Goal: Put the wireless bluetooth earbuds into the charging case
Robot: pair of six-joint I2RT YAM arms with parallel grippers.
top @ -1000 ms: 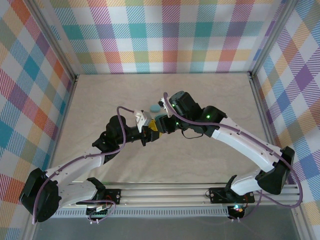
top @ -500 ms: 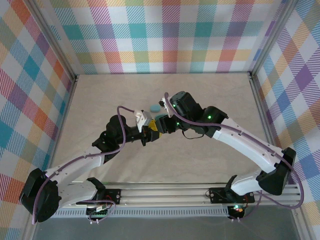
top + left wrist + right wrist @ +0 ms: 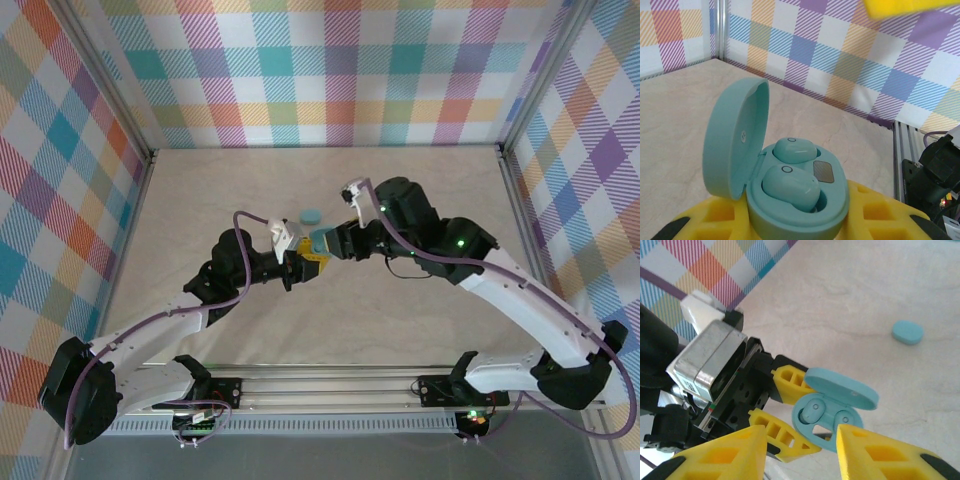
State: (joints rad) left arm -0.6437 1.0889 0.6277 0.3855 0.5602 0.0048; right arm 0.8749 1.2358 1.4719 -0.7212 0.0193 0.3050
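Left gripper [image 3: 790, 205]: it is pressed together on the charging case [image 3: 802, 225], whose base is pinched between the two yellow fingers [image 3: 875, 212].

Charging case: it is held over the middle of the table [image 3: 200, 200], a little left of centre. Its lid [image 3: 732, 145] is swung open and stands upright on the left in the left wrist view.

Earbuds [image 3: 790, 185]: two pale teal pieces are seated side by side in the wells of the base, one nearer the left wrist camera and one farther. A small grey plate is seen just beside them.

Right gripper [image 3: 800, 430]: it is partly open and empty. Its yellow fingers [image 3: 725, 455] are seen on either side of the open case in the right wrist view; whether they touch the case cannot be told. From above it is seen just right of the case, facing the left gripper.

Second case [image 3: 310, 214]: a closed pale blue oval is laid flat on the table just far of the held case, apart from both grippers.

Surroundings: the beige marbled table is closed in by plaid walls [image 3: 350, 70] on the left, far and right.
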